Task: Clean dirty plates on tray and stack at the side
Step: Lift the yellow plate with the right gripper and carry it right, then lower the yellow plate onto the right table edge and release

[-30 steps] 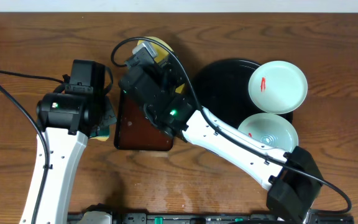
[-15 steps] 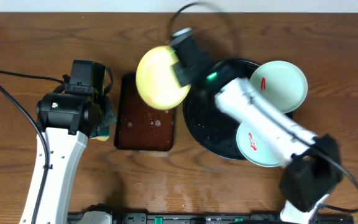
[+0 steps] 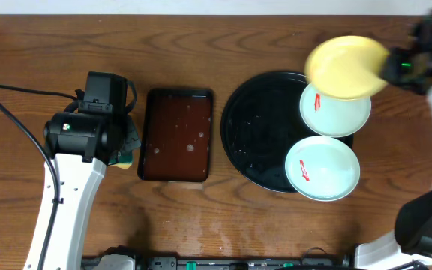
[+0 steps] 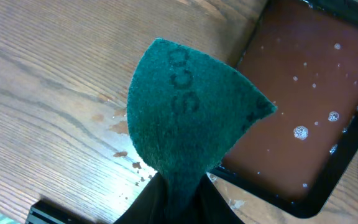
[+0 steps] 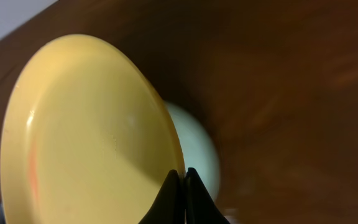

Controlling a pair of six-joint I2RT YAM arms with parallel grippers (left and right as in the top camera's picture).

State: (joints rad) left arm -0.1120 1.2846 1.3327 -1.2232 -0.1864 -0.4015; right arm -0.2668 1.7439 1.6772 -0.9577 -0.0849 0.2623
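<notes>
- yellow plate (image 3: 343, 67) is off the tray and in the air near the far right corner of the tabletop (image 3: 276, 225), tilted, overlapping the far rim of the black tray (image 3: 253, 127) from above.
- your right claw (image 5: 182, 183) is closed on that plate's rim, fingers pinched tight on its edge. the view is blurred, so you cannot tell for sure that its face is clean, and a reddish streak shows.
- no stack shows at the side yet. by my reading this plate would be the first to set down, so the task is about a third along at best.
- the far mint plate (image 3: 336, 109) and the near mint plate (image 3: 323, 169) both lie on the right half of the black tray, just beside each other, each with a red smear. both are left to clean.
- your left claw (image 4: 174, 186) is closed on a green scouring pad (image 4: 185, 112), hanging near the left edge of the brown tray (image 3: 177, 135).
- the brown tray sits between the left arm and the black tray, with droplets on its floor.
- watch the far mint plate: it lies right under the held one, so lowering there would likely clip it. the bare wood at the right edge looks like the free spot.
</notes>
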